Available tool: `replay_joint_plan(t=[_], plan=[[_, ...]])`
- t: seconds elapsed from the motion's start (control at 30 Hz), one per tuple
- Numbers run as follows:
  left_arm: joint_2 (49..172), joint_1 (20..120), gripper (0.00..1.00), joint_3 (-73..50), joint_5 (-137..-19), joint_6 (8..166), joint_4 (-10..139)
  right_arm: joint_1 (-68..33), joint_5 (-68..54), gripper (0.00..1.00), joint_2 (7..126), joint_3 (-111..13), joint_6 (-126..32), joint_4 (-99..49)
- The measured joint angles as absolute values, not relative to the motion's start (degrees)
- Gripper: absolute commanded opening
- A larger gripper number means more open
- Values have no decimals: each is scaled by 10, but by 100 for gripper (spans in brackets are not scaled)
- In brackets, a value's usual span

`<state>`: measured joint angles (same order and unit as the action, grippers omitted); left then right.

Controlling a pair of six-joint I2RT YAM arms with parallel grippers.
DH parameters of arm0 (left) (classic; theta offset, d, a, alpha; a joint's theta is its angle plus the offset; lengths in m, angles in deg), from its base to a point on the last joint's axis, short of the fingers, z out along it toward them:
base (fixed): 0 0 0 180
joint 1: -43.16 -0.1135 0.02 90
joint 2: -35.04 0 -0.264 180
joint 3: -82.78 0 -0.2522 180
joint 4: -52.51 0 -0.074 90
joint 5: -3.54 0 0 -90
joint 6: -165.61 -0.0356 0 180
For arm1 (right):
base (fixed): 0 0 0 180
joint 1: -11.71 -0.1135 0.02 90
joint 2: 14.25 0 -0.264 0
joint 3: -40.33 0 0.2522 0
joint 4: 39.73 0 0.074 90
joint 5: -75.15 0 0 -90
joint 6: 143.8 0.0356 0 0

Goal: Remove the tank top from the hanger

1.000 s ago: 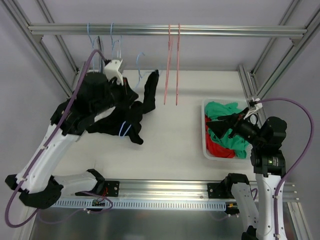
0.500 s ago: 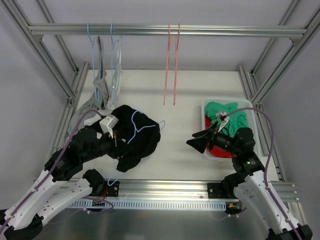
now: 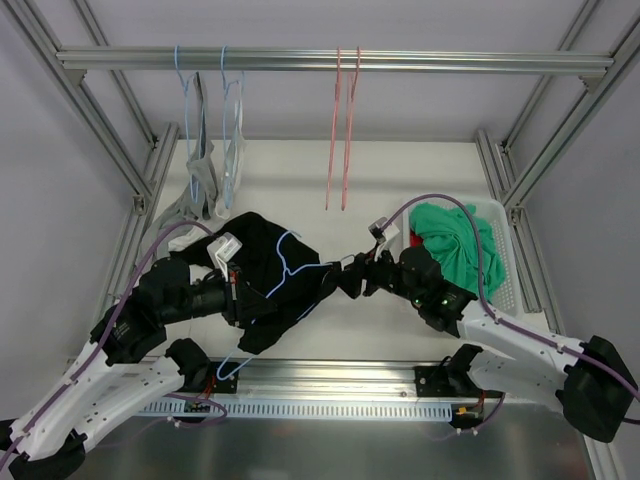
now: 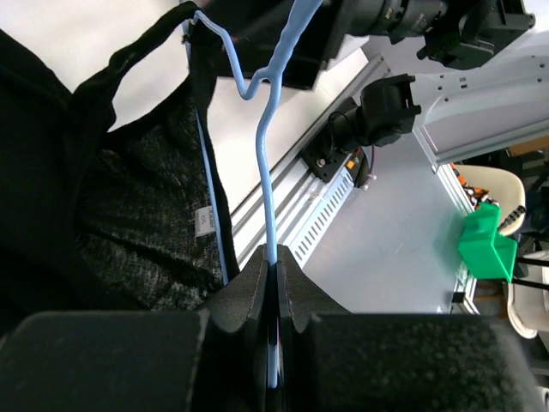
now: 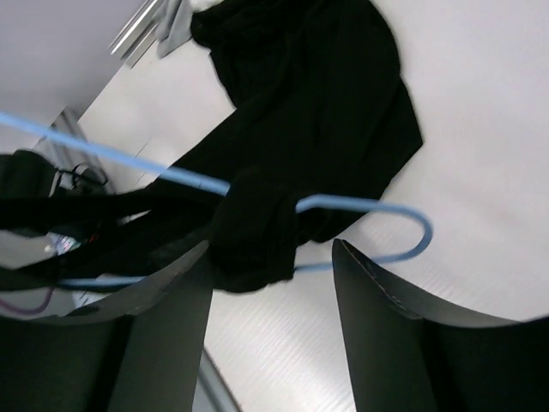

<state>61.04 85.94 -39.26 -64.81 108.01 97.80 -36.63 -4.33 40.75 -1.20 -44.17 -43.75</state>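
Observation:
A black tank top [image 3: 265, 285] hangs on a light blue wire hanger [image 3: 295, 268] low over the table's left half. My left gripper [image 3: 235, 288] is shut on the hanger's wire; the left wrist view shows the wire [image 4: 268, 154] pinched between the jaws, with the tank top [image 4: 129, 215] to the left. My right gripper [image 3: 343, 278] is open at the hanger's right end. In the right wrist view a bunched fold of the tank top [image 5: 257, 227] lies between the open fingers, close to the left finger [image 5: 163, 318], with the hanger's looped end [image 5: 403, 225] just beyond.
A white bin [image 3: 508, 290] with green and red clothes stands at the right. Two pink hangers [image 3: 340, 130] and blue hangers with grey garments [image 3: 205, 160] hang from the overhead rail. An aluminium rail [image 3: 330, 375] runs along the near edge.
My right arm has swung left from the bin to the hanger's right end, its jaws open around the fabric. My left gripper still holds the hanger, now lower and closer to the near edge.

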Motion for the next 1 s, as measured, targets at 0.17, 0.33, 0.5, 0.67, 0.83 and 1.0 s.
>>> replay_joint_plan(t=[0.17,0.33,0.5,0.67,0.83,1.0], plan=[[611,859,0,-394,-628,1084,963,-369,-89,7,446,-30,-459,-457],[610,859,0,-394,-623,1085,953,-369,-103,0,461,-40,-468,-462],[612,859,0,-403,-603,1085,945,-357,-194,0,375,-40,-490,-401],[628,859,0,-402,-580,1084,943,-254,-256,0,291,-67,-513,-324],[660,860,0,-368,-518,1082,882,-187,-224,0,333,-120,-538,-264],[686,884,0,-367,-473,1100,710,-157,-161,0,313,-155,-545,-171]])
